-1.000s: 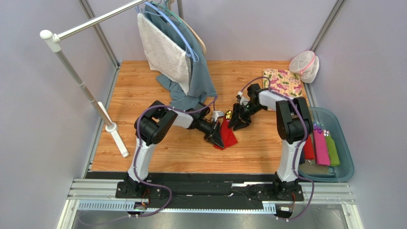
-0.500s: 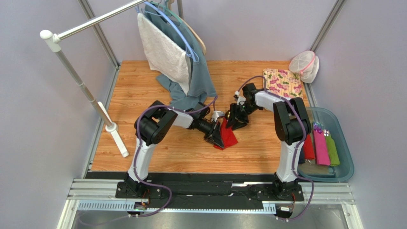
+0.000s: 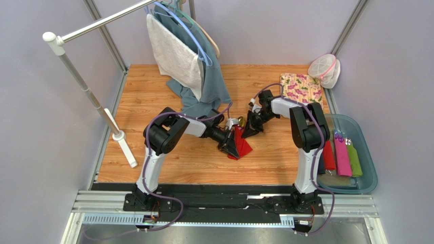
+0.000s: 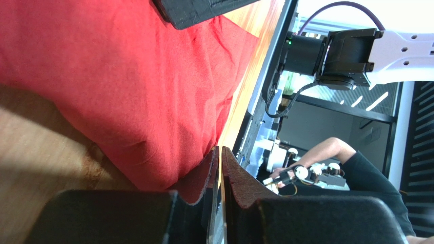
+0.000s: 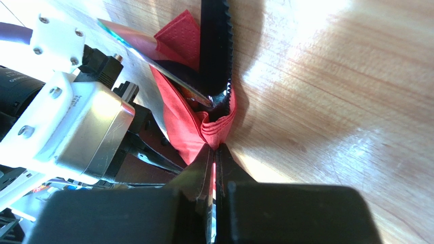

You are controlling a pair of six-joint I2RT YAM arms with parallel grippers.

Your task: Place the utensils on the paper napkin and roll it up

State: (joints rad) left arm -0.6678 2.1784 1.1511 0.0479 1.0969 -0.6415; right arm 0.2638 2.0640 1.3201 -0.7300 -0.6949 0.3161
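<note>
Right end effector (image 3: 247,134) closer; napkin (image 3: 243,146) bunched

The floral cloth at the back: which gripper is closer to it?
Right. The right gripper sits down-left of the floral cloth; the left gripper sits farther still, on the red napkin.

Top view high and far, facing down; both wrist views very close, sharing the paper napkin (image 4: 127,86)

Robotics lab cell: grey panel walls (image 3: 30,127), aluminium mounting rail (image 3: 224,206), wood-grain tabletop (image 3: 147,96), clothes rack (image 3: 86,89), person (image 4: 351,162) behind rig.
</note>
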